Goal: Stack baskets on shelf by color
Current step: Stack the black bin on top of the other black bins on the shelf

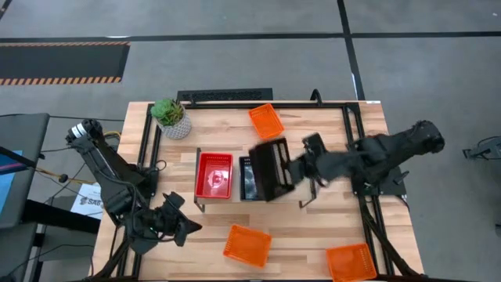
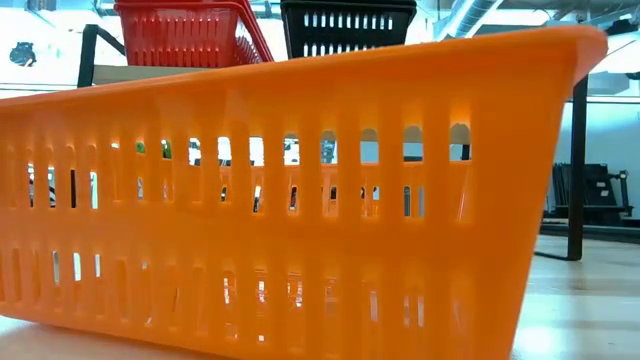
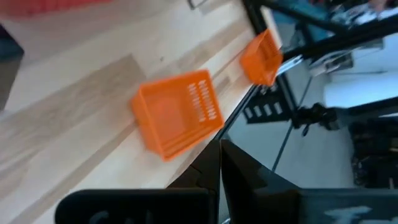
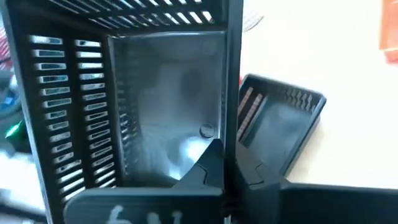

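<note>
Right gripper [image 1: 291,168], center frame, has its jaws clamped on a tilted black basket [image 1: 271,169] over the shelf [image 1: 197,205]; left gripper [image 1: 188,227], lower left, jaws closed and empty.

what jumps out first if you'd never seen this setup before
The right gripper has its jaws shut on the rim of a black basket, holding it tilted above the shelf, where a red basket already sits. Three orange baskets lie loose on the table: one at the back, two along the front edge.
</note>
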### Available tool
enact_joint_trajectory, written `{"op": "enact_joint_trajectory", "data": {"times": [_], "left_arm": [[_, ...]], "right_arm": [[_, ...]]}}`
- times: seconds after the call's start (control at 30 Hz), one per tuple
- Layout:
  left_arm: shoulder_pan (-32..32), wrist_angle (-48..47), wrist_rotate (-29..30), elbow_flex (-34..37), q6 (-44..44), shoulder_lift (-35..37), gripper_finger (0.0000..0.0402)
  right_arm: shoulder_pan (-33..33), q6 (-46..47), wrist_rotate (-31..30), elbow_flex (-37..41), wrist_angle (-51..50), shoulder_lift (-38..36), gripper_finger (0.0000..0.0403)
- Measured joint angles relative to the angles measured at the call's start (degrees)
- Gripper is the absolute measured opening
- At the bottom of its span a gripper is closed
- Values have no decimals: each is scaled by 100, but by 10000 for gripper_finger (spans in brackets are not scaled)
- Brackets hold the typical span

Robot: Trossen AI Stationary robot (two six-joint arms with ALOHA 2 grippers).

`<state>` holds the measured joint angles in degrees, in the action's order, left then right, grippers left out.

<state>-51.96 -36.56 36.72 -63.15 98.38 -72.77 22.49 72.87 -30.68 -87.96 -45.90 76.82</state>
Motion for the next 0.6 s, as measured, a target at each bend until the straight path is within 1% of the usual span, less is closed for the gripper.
{"op": "enact_joint_trajectory", "data": {"times": [0.13, 0.2, 0.27, 0.4, 0.5, 0.6], "left_arm": [[0, 9, 197, -1, -12, 237, 0], [0, 33, 279, 0, -12, 348, 0], [0, 144, 328, -1, -40, 483, 0], [0, 530, 430, -1, -553, 822, 0], [-2, 896, 614, 0, -1152, 1120, 0], [7, 1201, 772, -1, -1834, 1439, 0]], "right_arm": [[-485, -51, 389, -235, -14, 272, 9], [-605, -199, 651, -479, -75, 463, 6], [-665, -219, 790, -798, -215, 691, 7], [-693, -239, 737, -1610, -1055, 1215, 5], [-691, 34, 562, -2134, -1764, 1617, 6], [-689, 332, 478, -2444, -2157, 1925, 7]]}}
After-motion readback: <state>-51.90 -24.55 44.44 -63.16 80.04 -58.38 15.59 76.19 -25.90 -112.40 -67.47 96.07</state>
